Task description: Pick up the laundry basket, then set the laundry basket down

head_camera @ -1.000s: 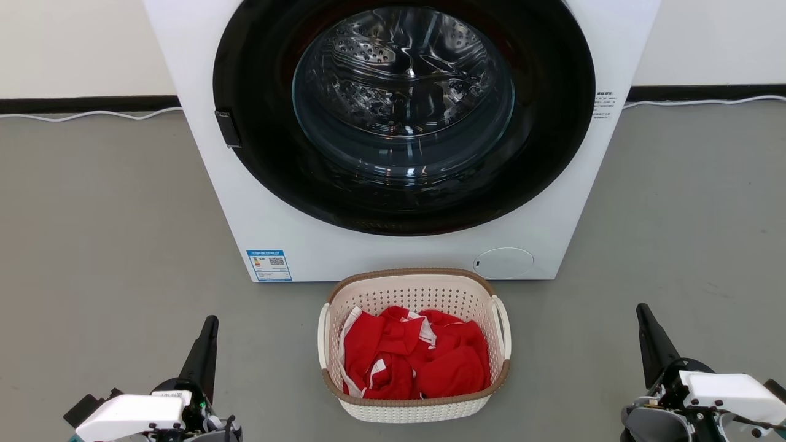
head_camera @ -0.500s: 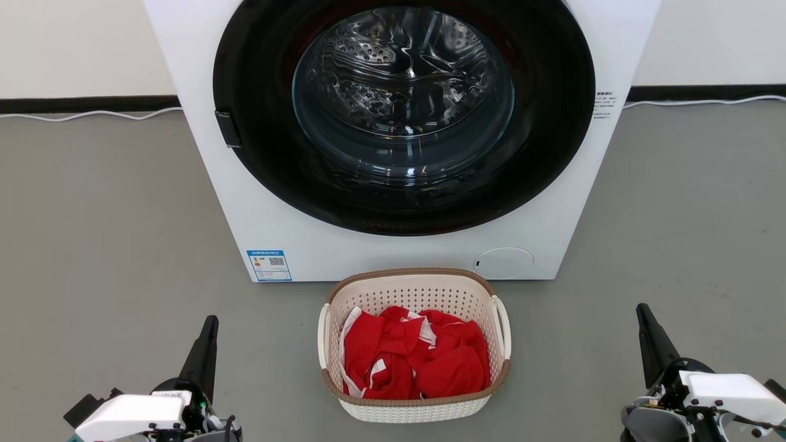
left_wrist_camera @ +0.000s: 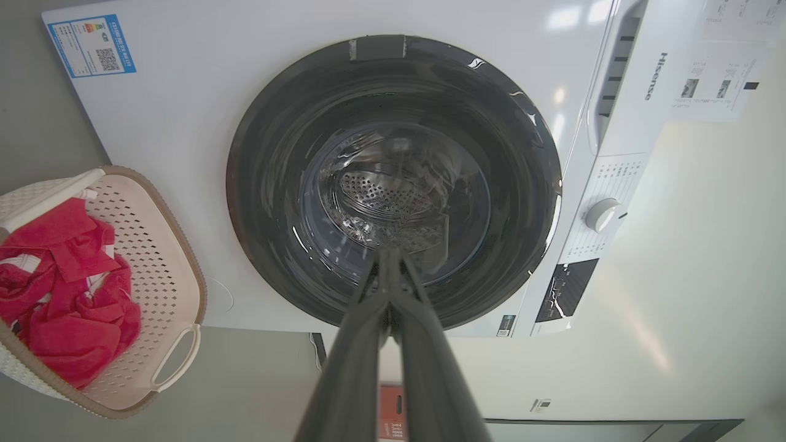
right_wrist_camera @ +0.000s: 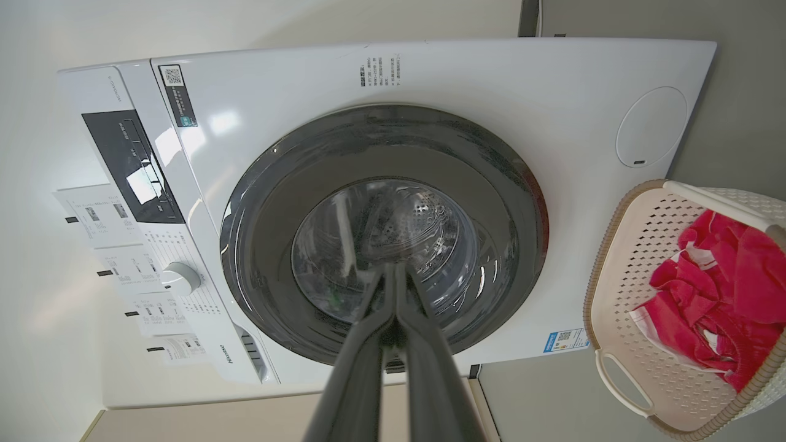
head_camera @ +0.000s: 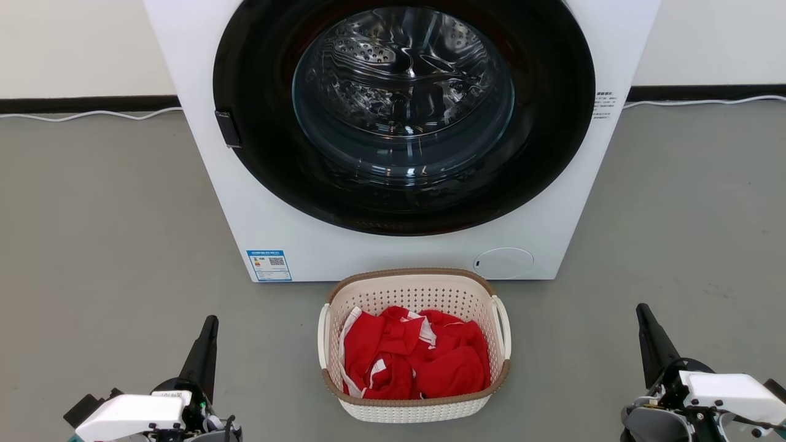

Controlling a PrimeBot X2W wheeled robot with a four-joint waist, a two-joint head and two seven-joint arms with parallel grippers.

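The laundry basket stands upright on the grey floor, just in front of the washing machine and centred below its round door. A heap of red clothes lies inside, and both white loop handles are free.

Over the last second nothing has shifted: the basket, the clothes and both arms sit exactly where they were. I judge that no lift or lowering is under way. A basket resting on the floor with the arms clear fits either a pickup to come or a set-down already made.

The left end effector and the right end effector hang low, well apart from the basket on either side. In the wrist views each pair of fingers is pressed together to a narrow point, holding nothing.

The floor is smooth and level. A pale wall with a dark skirting runs behind the machine, and a thin cable lies along its foot.
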